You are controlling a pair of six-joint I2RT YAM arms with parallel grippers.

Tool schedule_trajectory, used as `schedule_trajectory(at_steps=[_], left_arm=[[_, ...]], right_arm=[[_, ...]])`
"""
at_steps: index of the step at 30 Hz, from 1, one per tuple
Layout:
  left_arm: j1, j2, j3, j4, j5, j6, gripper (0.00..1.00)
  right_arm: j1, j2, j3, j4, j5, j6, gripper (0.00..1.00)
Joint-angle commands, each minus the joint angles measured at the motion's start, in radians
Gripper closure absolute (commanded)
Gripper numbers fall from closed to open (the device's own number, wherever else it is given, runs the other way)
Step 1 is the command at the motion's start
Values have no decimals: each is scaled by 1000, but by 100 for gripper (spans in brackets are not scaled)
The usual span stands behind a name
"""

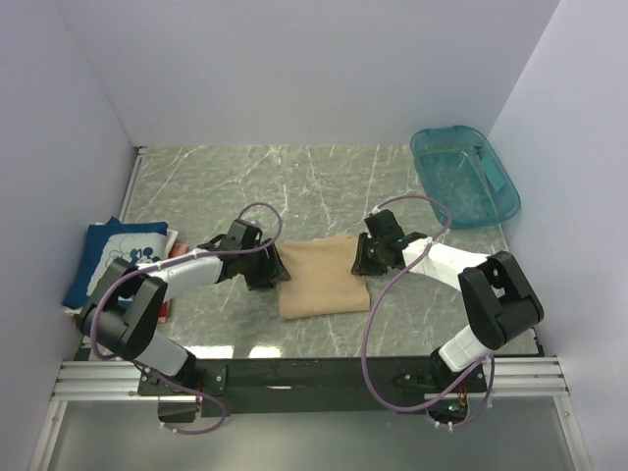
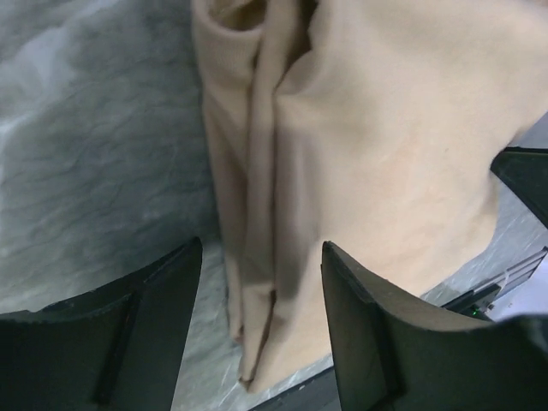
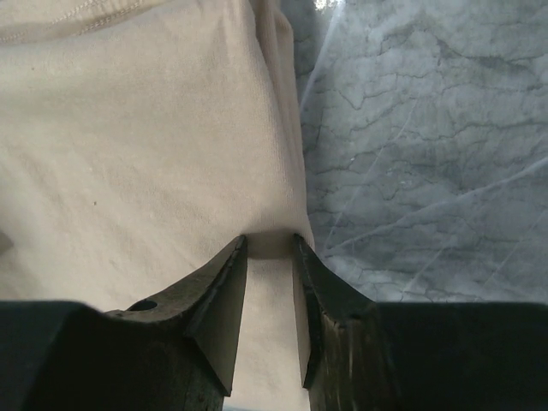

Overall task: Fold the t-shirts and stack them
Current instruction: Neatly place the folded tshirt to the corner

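1. One marble-patterned table point(image 1: 294, 186) fills the booth floor, and all the work lies on it.
2. Near the front edge, in the middle, lies the tan t-shirt point(image 1: 319, 280). It is already doubled into a rough rectangle, with loose layered folds along its left side. By my reckoning it is partly folded and not yet neat or stacked.
3. At the far right corner a teal plastic tub point(image 1: 469, 186) sits well apart from the cloth and looks to hold nothing.
4. Against the left wall the navy t-shirt point(image 1: 113, 253) with its white print lies folded flat. A sliver of red cloth point(image 1: 163, 312) shows beside it, likely the red shirt. Both look folded and stacked, so part of the job is done.
5. On the tan shirt's left edge, the left gripper point(image 1: 273, 267) has its jaws spread wide. The layered edge runs between them in the wrist view point(image 2: 261, 300), with nothing clamped.
6. On the shirt's right edge, the right gripper point(image 1: 361, 257) has its fingers drawn nearly together. It does not appear to pinch the tan cloth in the narrow gap point(image 3: 271, 257).
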Motion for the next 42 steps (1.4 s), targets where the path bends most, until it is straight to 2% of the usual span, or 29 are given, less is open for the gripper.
schedule_trajectory(at_steps=[1,5,11,14,17,18,22,23,24,27,31,38,42], left_arm=[[-20,38,-14,23,-52,-19,36],[-71,68,2,-35,-212,-48,38],[-114,127,12,-64,-273,-104,47],[-131,143,32,-89,-303,-140,62],[-132,128,58,-136,-318,-180,93],[-132,121,71,-156,-326,-209,99],[-123,107,196,-323,-395,-283,99],[-116,125,278,-374,-442,-306,99],[-111,139,323,-490,-468,-358,99],[-68,222,512,-671,-537,-407,99],[41,314,701,-758,-517,-420,99],[295,449,1044,-880,-485,-458,99],[409,495,1176,-965,-482,-472,99]], right_arm=[[-13,1,-13,38,17,-9,65],[-26,-1,-20,44,11,-12,65],[-36,-13,-27,51,-1,-16,65],[-41,-30,-25,43,-1,-17,65],[-47,-80,-21,18,-3,-17,63],[-49,-100,-20,12,-1,-13,61],[-61,-228,-4,-52,8,4,53],[-62,-276,1,-63,7,9,52],[-64,-300,13,-83,7,14,48],[-67,-375,39,-121,-6,17,47],[-67,-442,64,-161,-22,11,47],[-67,-513,81,-198,-36,4,47],[-67,-527,73,-196,-52,9,47]])
